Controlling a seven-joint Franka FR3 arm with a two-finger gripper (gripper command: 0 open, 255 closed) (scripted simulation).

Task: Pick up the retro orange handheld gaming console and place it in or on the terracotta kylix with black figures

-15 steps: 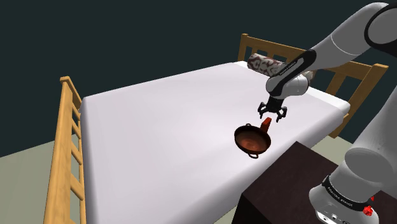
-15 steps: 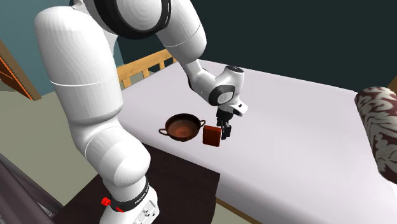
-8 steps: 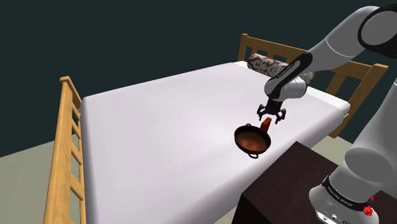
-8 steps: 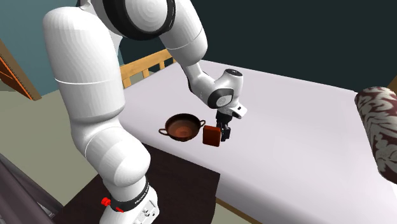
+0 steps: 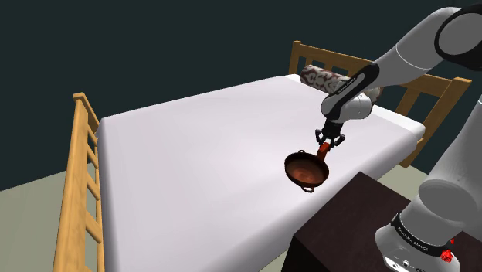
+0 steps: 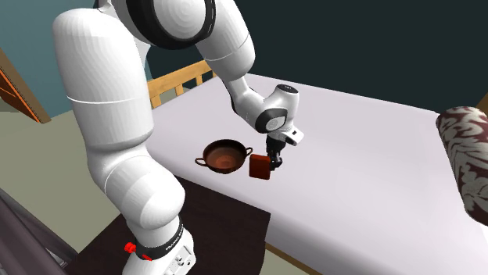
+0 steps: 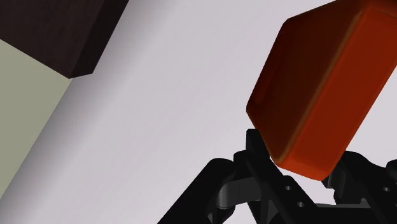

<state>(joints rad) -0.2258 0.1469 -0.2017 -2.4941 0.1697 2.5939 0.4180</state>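
Shoulder view shows the gripper (image 5: 329, 142) clamped on the orange console (image 5: 324, 150), which stands upright on the white bed (image 5: 193, 154). It sits just beside the brown two-handled bowl (image 5: 297, 164), outside its rim.

My shoulder view looks down from beside the stand (image 5: 336, 224), across the bed (image 5: 193, 154), from mid distance. My second exterior view sits nearer, behind the arm (image 6: 117, 117), facing over the bed's near edge. Both take in the bowl (image 5: 303, 170) and console (image 6: 260, 166). My wrist view looks close on the console (image 7: 324, 83).
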